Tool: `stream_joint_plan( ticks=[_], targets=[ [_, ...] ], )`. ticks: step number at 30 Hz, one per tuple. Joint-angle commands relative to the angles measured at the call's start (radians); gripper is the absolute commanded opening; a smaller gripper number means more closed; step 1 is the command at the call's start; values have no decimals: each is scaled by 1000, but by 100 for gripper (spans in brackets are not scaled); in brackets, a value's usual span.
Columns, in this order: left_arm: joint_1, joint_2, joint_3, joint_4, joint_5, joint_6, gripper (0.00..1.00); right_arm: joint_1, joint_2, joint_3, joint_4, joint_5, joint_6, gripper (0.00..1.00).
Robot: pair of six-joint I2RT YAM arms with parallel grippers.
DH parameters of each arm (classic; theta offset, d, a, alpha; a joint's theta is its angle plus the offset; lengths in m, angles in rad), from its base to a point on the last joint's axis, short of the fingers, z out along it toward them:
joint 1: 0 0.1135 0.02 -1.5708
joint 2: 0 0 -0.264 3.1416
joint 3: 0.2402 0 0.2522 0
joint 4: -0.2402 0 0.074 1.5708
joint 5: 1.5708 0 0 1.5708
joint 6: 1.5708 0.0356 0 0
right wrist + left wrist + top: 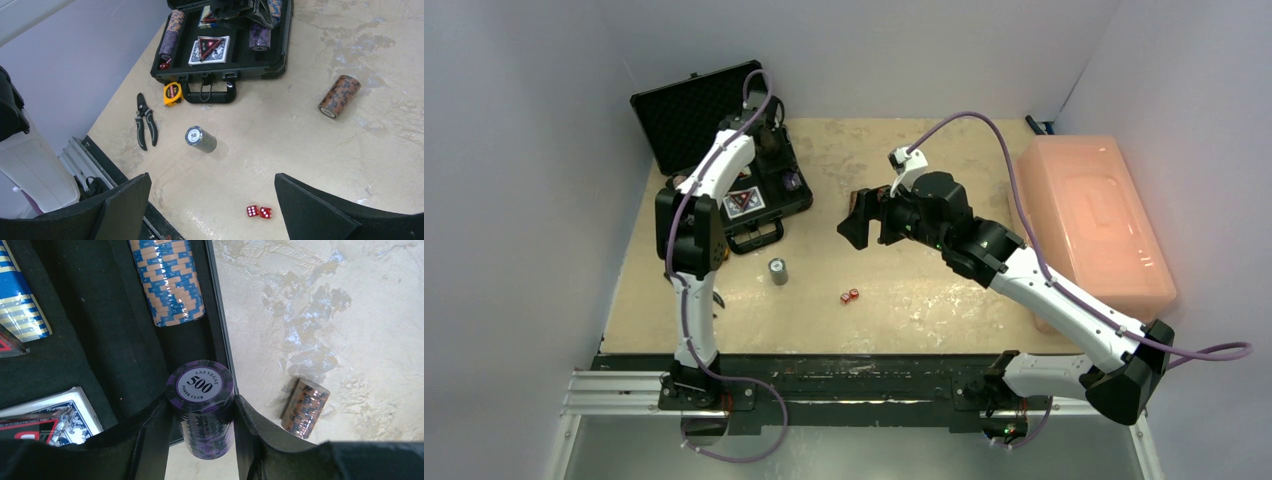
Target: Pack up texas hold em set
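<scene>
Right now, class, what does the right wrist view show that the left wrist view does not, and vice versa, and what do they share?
Only right wrist: black-handled pliers, yellow tape measure, two red dice, grey 50 chip stack. Only left wrist: the readable 500 on the purple chip stack. Both: black case, card deck, brown chip stack.

Translucent pink bin (pixel 1094 225), lid on, along the right side of the worktop (pixel 904 300). Black-handled pliers (pixel 145 122) flat near the worktop edge; yellow tape measure (pixel 172 93) just beside them. Worktop beige, scuffed.
</scene>
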State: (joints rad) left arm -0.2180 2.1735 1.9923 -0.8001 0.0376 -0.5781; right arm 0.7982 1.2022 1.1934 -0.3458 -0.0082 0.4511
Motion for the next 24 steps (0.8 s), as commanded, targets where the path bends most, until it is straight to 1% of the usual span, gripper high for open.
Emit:
stream_joint_plan(
  ticks=[1,20,24],
  targets=[
    [17,7,80,20,18,21,0,1,-27,0,10,24,-18,99],
    [29,79,124,33,15,23,0,1,-30,7,-13,36,-32,99],
    [31,90,135,33,17,20,3,1,-29,6,-14,37,-34,99]
  ],
)
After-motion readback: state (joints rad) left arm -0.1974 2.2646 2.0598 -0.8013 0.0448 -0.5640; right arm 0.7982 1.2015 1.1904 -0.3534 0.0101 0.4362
